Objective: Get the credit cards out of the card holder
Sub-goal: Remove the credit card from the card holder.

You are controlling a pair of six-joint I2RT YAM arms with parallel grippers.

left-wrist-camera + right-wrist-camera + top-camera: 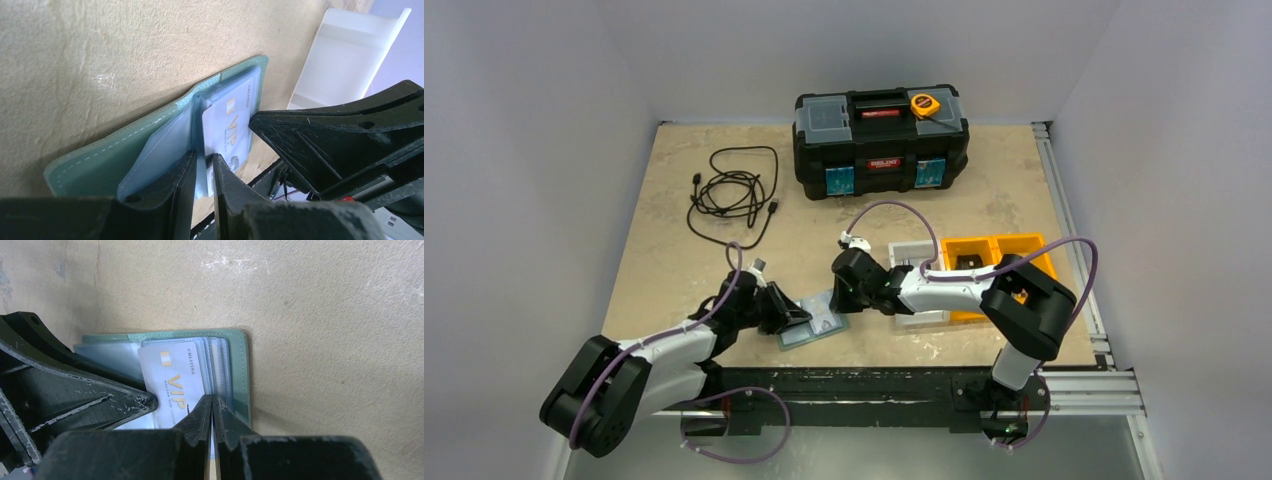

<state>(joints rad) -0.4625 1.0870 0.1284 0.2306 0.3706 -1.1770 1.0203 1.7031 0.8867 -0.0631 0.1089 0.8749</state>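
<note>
The teal-green card holder (pixel 816 324) lies open on the table near the front edge. Its pale blue pockets (pixel 165 145) stand fanned up. A pale card with gold "VIP" lettering (pixel 170 375) sits in a clear pocket; it also shows in the left wrist view (pixel 227 125). No black or tan-orange card shows. My left gripper (pixel 202 162) is slightly open around a pale blue pocket leaf at the holder's near edge. My right gripper (pixel 212 400) is shut on the edge of the stacked pockets beside the VIP card. The two grippers (pixel 796 316) (pixel 842 298) meet over the holder.
A white bin (pixel 914 262) and an orange bin (pixel 994 255) stand right of the holder. A black toolbox (pixel 881 140) with a yellow tape measure (pixel 925 104) is at the back. A coiled black cable (pixel 729 192) lies at the back left.
</note>
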